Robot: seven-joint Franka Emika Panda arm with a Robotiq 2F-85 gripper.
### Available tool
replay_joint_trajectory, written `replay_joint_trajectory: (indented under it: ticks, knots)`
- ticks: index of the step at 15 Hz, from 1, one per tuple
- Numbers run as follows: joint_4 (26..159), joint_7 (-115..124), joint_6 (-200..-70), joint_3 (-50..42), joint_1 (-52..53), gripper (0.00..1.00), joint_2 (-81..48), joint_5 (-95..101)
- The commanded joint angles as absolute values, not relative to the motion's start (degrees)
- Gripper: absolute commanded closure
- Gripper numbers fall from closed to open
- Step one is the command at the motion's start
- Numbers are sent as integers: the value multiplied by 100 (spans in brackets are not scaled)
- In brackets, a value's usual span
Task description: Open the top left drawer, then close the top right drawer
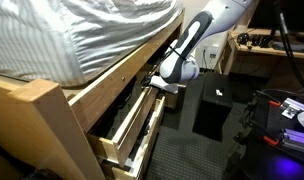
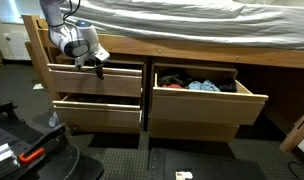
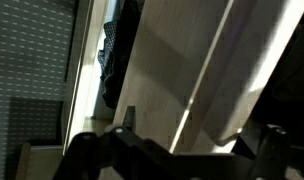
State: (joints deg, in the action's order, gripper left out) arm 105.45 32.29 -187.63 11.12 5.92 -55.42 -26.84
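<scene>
At the top edge of the top left drawer [image 2: 97, 82], beneath the bed [image 2: 192, 52], the Panda arm's tool [image 2: 95, 64] hangs just above the pale pine front in an exterior view. That front's long edge runs side to side along the bed frame. In the wrist view the tool [image 3: 182, 142] shows dark fingers standing spread with pale wood between them, though whether they touch the board cannot be told. Black clothing [image 3: 110, 60] shows past the board's edge. The drawer appears only partly out, less far than the shallower drawer [image 2: 97, 115] beneath it. The coming pull looks to turn on a single line: straight out from under the bed, square to that long front, with the tool hooked behind the top edge. The top right drawer [image 2: 197, 105] stands well out with blue clothes [image 2: 204, 85] on show. It lies across the centre post from the tool and would be pushed back the opposite way.
</scene>
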Motion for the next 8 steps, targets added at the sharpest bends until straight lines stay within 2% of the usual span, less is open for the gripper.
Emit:
replay_joint_trajectory:
  ticks: [1,5,8]
  knots:
    - [10525,3156,-18739,1091,620,0,-5540,-2783]
    - [11362,3652,-17932,-490,1987,0,-4666,-3130]
    - [12097,4428,-17005,-1726,3170,0,-3991,-2701]
